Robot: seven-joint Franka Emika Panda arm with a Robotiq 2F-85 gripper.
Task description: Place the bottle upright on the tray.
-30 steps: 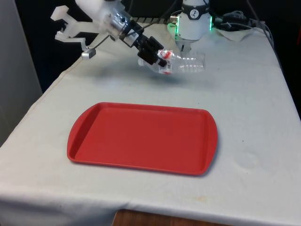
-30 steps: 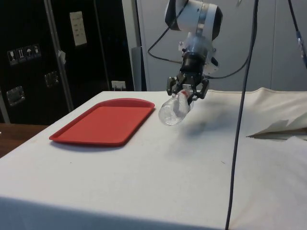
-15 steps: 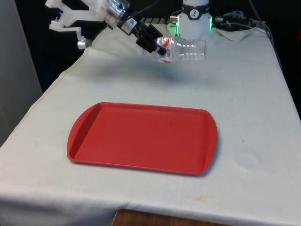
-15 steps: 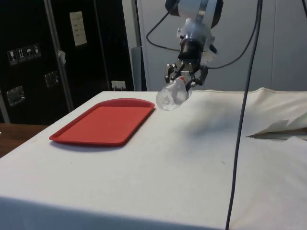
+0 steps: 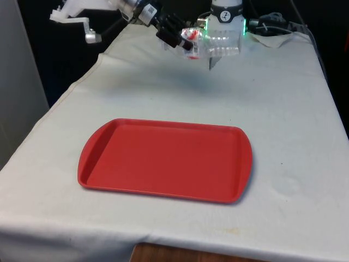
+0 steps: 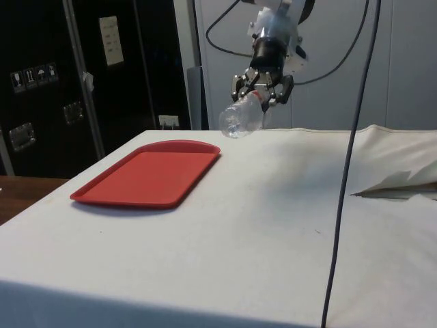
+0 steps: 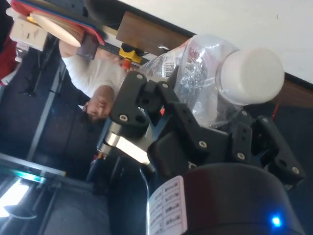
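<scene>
The gripper (image 5: 182, 39) is closed around the neck end of a clear plastic bottle (image 5: 215, 43), held nearly level in the air above the far end of the table (image 5: 283, 109), well apart from the red tray (image 5: 163, 159) lying flat nearer the front. In the side view the bottle (image 6: 240, 117) tilts base-down from the gripper (image 6: 261, 92), clear of the cloth. In the wrist view a finger (image 7: 142, 98) covers part of the bottle (image 7: 205, 78); its white cap (image 7: 250, 76) faces the camera, and a barcode label shows on its side, the print too small to read. A person in a white top (image 7: 93, 78) shows there too.
</scene>
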